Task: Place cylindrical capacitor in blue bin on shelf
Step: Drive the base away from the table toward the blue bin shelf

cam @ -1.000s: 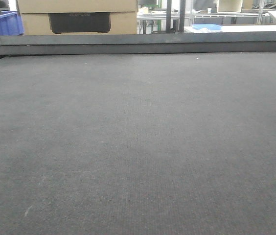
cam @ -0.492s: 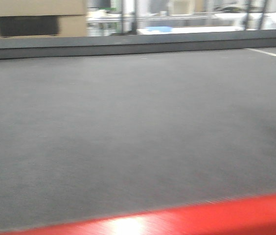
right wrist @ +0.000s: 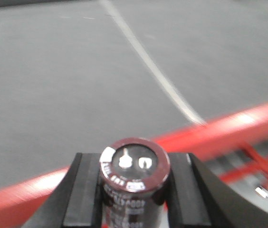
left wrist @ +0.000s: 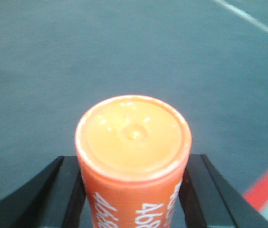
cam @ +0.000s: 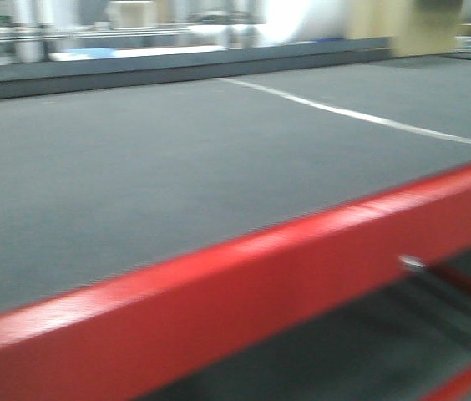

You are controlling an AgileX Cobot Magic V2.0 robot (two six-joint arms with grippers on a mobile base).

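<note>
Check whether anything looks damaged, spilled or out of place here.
Nothing stands out. The left claw grips an orange cylinder squarely, the right claw a dark capacitor, both intact. The front view is only motion-blurred.

A beam (cam: 244,292) lies before the mat (cam: 135,167) bearing a stripe (cam: 361,117).

The left end effector (left wrist: 133,199) has two matte black fingers (left wrist: 68,190), each with a flat inner pad backed by an outer rib sloping away like a wedge. The right end effector (right wrist: 134,190) looks alike: black, smooth, broad-shouldered.
</note>
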